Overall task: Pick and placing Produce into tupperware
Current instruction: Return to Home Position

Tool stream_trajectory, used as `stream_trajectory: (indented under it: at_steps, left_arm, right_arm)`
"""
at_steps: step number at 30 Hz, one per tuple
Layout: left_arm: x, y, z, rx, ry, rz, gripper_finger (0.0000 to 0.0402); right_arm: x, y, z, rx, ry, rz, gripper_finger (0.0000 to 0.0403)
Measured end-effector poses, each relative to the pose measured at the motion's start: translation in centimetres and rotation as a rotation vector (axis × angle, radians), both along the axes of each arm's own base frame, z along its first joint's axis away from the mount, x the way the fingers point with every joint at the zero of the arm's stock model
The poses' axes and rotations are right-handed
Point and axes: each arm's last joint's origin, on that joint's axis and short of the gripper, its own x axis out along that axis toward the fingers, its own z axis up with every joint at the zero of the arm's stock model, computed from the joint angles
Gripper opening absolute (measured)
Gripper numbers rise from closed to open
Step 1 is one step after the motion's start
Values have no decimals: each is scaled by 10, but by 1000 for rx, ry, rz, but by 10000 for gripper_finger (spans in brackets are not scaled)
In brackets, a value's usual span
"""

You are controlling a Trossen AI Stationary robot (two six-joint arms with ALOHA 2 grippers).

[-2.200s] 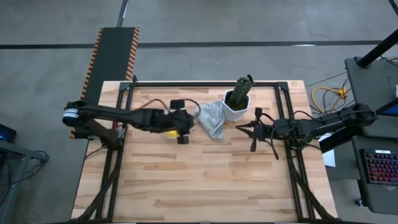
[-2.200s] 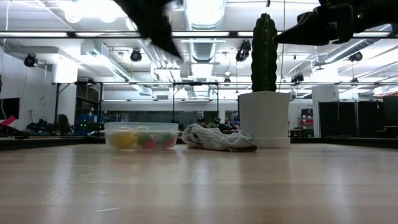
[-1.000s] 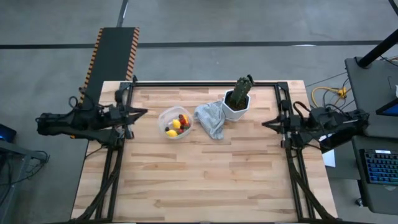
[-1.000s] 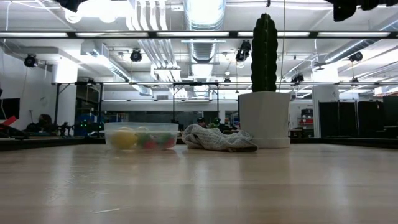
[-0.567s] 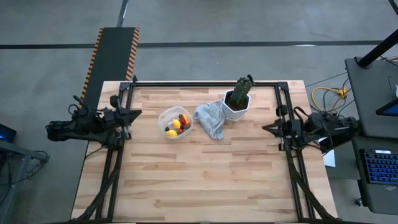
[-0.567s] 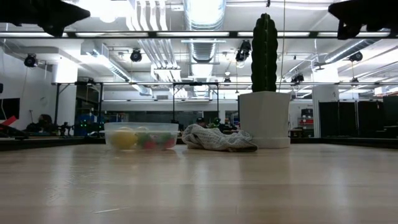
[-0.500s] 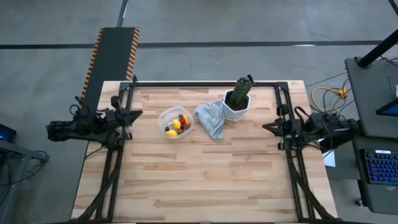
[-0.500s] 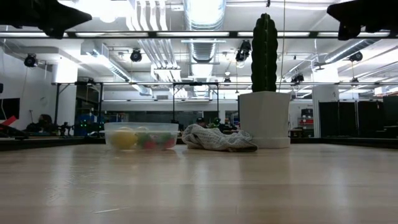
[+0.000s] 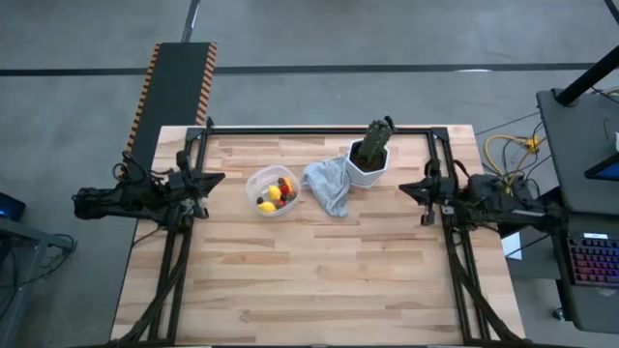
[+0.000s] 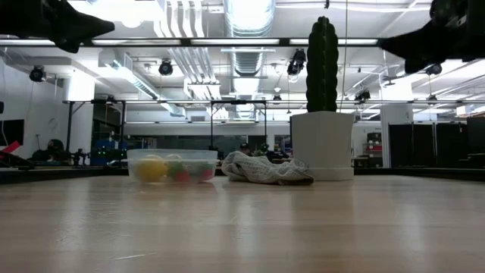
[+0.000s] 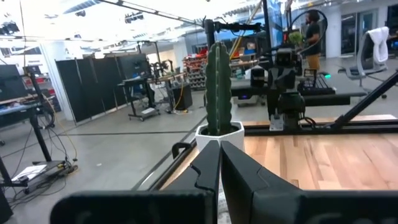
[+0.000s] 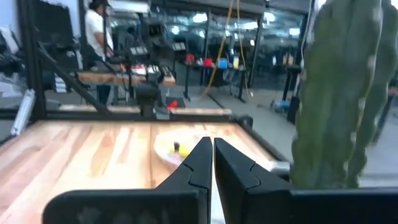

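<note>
Clear tupperware [image 9: 272, 190] sits on the wooden table [image 9: 319, 280], touching the grey cloth [image 9: 327, 186] on the tupperware's right-arm side, with the produce [image 9: 274, 193] inside: yellow, red and dark pieces. Left gripper [image 9: 219, 177] hangs over the table's left edge, fingers pressed together, empty. Right gripper [image 9: 403, 187] at the right edge, likewise closed on nothing, near the cactus [image 9: 379, 135] in its white pot [image 9: 366, 172].

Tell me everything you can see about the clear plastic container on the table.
The container is small, made of clear plastic, rounded-square with a whitish rim, and open on top. It stands upright on the wooden table. Yellow, red and dark fruit pieces lie inside. A grey cloth lies close beside it.
</note>
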Motion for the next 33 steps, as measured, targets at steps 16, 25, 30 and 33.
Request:
stream_trajectory:
  at_steps: [16, 25, 30, 33]
  left_arm:
    - [-5, 1, -4, -3, -1, 15, 0]
    - [3, -2, -17, -75, 38, -59, 0]
    - [12, -6, -42, -138, 41, -178, 0]
    - [16, -8, -50, -137, -5, -246, 0]
  right_arm:
    - [11, -1, -44, 36, 66, 61, 8]
    - [11, -1, -42, 23, 52, 55, 8]
    - [12, -1, -42, 34, 52, 55, 8]
    - [11, -1, -42, 32, 52, 50, 8]
